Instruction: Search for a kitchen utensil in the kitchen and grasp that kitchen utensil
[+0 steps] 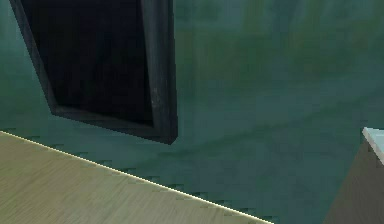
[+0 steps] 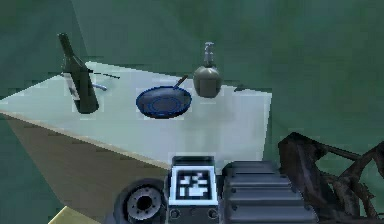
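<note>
Arm side view: blue pan [image 2: 163,102] lies flat mid-tabletop on the white counter [image 2: 230,120], its thin handle aimed at the far edge. Gripper [image 2: 140,205] sits at the picture's bottom edge, right of the white marker square [image 2: 195,185], below the counter's near edge and well apart from the pan. Its far end cannot be made out, so its state and whether it holds anything cannot be told. Dark wine bottle [image 2: 78,75] stands near the left corner. Pump bottle [image 2: 207,72] stands at the far edge, near the handle's tip.
</note>
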### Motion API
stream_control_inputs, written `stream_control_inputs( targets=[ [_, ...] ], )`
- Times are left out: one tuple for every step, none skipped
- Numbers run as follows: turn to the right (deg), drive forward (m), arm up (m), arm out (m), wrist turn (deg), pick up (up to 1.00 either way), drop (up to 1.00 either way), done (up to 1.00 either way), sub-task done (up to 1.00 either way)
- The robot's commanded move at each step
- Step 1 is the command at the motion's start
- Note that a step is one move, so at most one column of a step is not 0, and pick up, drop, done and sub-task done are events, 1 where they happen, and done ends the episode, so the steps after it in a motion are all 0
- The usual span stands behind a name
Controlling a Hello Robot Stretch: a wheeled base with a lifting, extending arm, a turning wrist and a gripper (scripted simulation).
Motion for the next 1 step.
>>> stream_control_inputs(
  targets=[
    [0.0,0.0,0.0,0.38,0.0,0.0,0.0,0.0,0.0]
  ],
)
